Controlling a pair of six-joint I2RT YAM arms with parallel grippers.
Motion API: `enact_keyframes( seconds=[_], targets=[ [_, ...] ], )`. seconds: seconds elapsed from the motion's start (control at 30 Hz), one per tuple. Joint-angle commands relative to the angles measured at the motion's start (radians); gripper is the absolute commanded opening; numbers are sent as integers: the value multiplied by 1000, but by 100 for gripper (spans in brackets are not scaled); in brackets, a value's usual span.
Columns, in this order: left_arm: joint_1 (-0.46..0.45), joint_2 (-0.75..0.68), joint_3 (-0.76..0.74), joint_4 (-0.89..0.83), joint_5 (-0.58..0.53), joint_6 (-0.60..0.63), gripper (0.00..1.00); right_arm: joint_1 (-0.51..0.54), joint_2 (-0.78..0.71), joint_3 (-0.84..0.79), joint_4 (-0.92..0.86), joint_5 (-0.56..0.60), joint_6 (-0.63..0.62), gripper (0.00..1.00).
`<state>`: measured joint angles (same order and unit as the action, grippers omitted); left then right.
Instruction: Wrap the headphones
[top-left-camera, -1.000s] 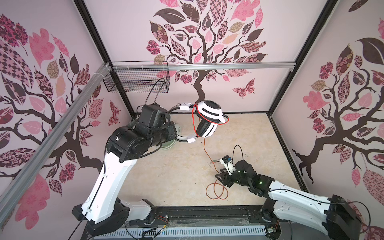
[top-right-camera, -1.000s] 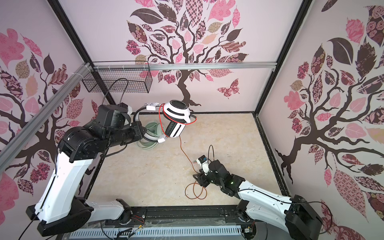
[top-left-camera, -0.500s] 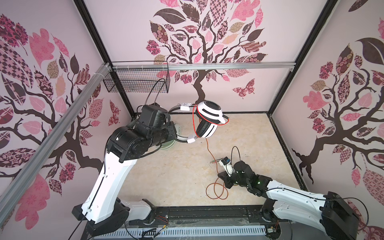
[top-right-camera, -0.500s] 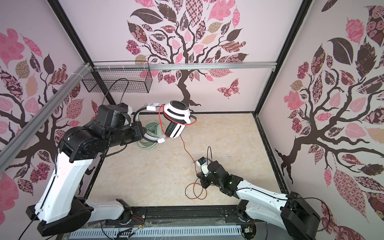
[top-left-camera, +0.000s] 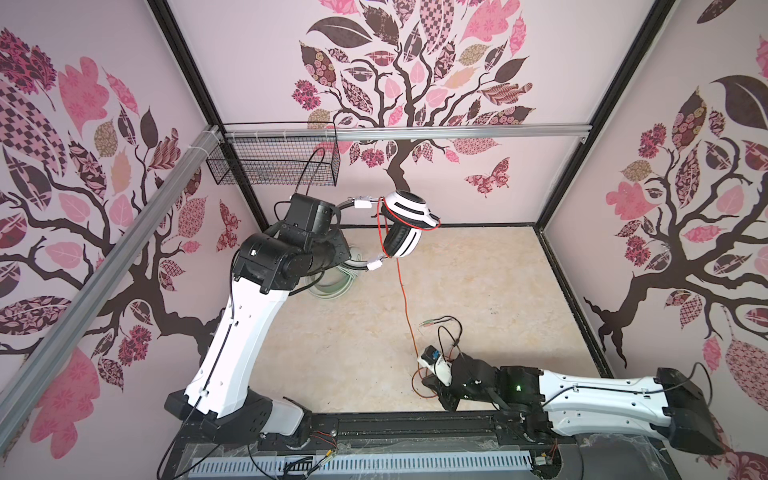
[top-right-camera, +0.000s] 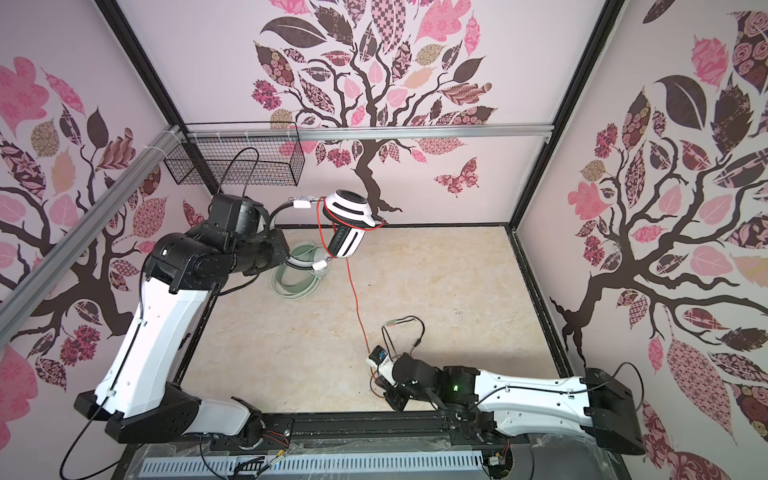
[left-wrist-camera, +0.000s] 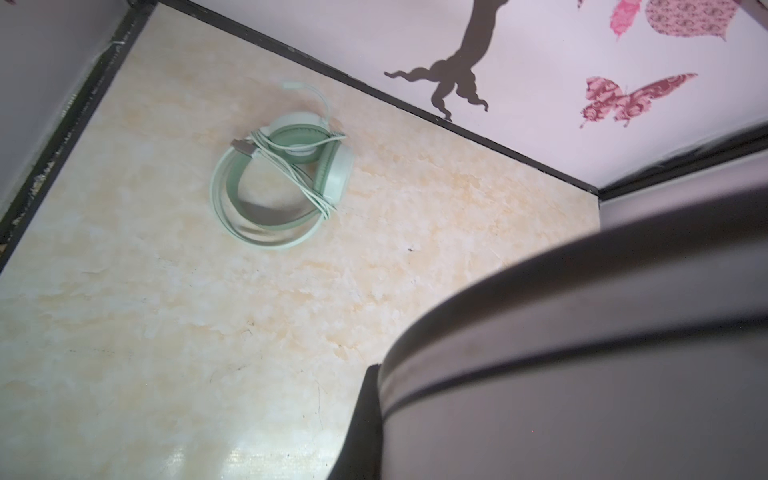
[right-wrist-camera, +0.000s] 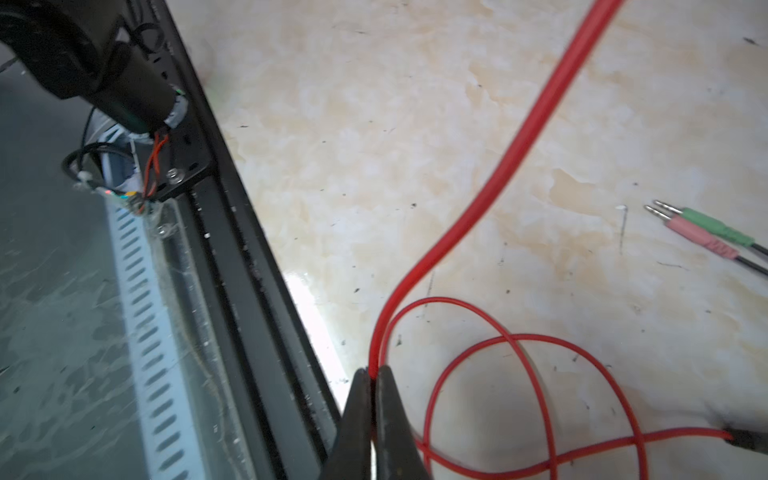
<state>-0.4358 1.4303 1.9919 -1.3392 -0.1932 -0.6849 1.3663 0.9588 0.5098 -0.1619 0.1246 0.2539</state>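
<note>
My left arm holds the white headphones (top-left-camera: 405, 220) (top-right-camera: 347, 226) up in the air by the headband (left-wrist-camera: 582, 332), which fills the lower right of the left wrist view against one dark finger (left-wrist-camera: 365, 415). The left gripper itself is hidden behind the arm in both top views. The orange-red cord (top-left-camera: 405, 299) (top-right-camera: 357, 299) runs down from the ear cups to my right gripper (right-wrist-camera: 372, 372) (top-left-camera: 432, 384), which is shut on it low near the front rail. Loose loops of cord (right-wrist-camera: 519, 395) lie on the floor. The mint-green headphones (left-wrist-camera: 282, 183) (top-left-camera: 332, 286) lie flat at the back left with their pale cord wound round them.
The cord's green and pink plugs (right-wrist-camera: 702, 232) on thin black leads (top-left-camera: 444, 324) lie on the floor just beyond the right gripper. A black wire basket (top-left-camera: 270, 162) hangs on the back wall at left. The black front rail (right-wrist-camera: 257, 332) runs close beside the right gripper.
The right gripper has closed on the orange-red cord and moved toward the front rail. The left arm and the raised headphones have moved a little toward the back.
</note>
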Motion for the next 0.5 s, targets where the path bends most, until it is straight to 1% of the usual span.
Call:
enact_keyframes(
  seconds=[0.0, 0.13, 0.23, 0.33, 0.47],
  targets=[
    [25, -3, -86, 159, -55, -15, 0, 141, 26, 116, -163, 166, 38, 0],
    [26, 22, -182, 201, -159, -9, 0, 325, 115, 316, -354, 313, 42, 0],
    [28, 50, -239, 212, -233, 6, 0, 407, 173, 471, -494, 401, 54, 0],
    [27, 78, -270, 178, -302, 10, 0, 443, 201, 596, -619, 482, 65, 0],
    [26, 60, -343, 161, -320, 29, 0, 443, 200, 696, -728, 606, 59, 0]
  ],
)
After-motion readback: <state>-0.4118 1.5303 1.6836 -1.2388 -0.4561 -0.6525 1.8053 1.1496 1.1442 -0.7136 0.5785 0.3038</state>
